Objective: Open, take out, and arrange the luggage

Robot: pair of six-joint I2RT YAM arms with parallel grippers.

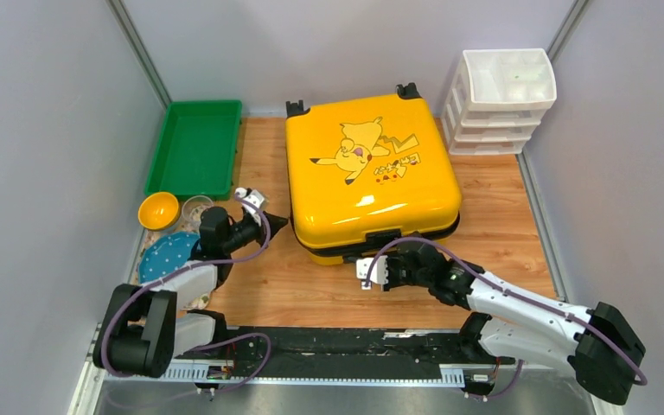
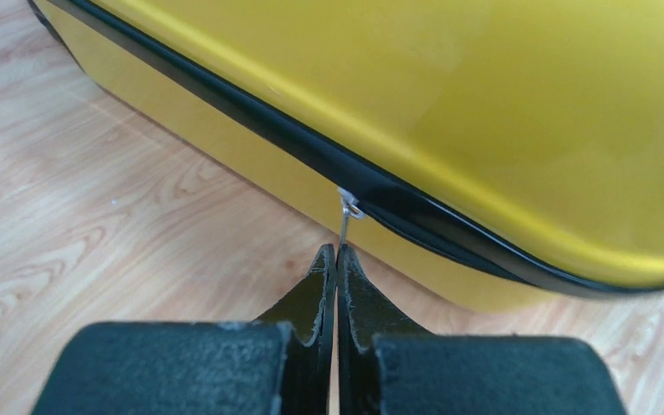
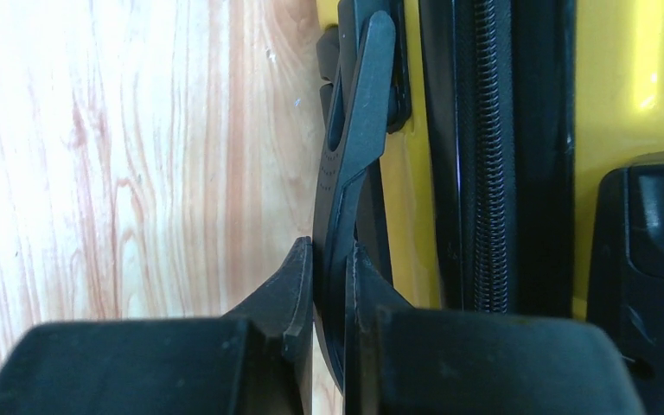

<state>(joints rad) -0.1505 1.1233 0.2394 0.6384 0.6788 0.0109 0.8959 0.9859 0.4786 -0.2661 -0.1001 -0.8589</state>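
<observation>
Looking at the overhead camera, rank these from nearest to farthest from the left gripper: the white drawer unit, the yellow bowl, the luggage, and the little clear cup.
1. luggage: right at the left gripper, which pinches its zipper pull.
2. clear cup: just to the gripper's left.
3. yellow bowl: farther left, near the table edge.
4. white drawer unit: far right back corner.

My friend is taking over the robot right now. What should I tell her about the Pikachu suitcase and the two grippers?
Grippers: left gripper shut on the zipper pull at the near-left corner of the suitcase; right gripper shut on its black handle, near side.
Suitcase: lies flat, closed.
Done: both grips.
To do: unzip, open, take out, arrange.
</observation>
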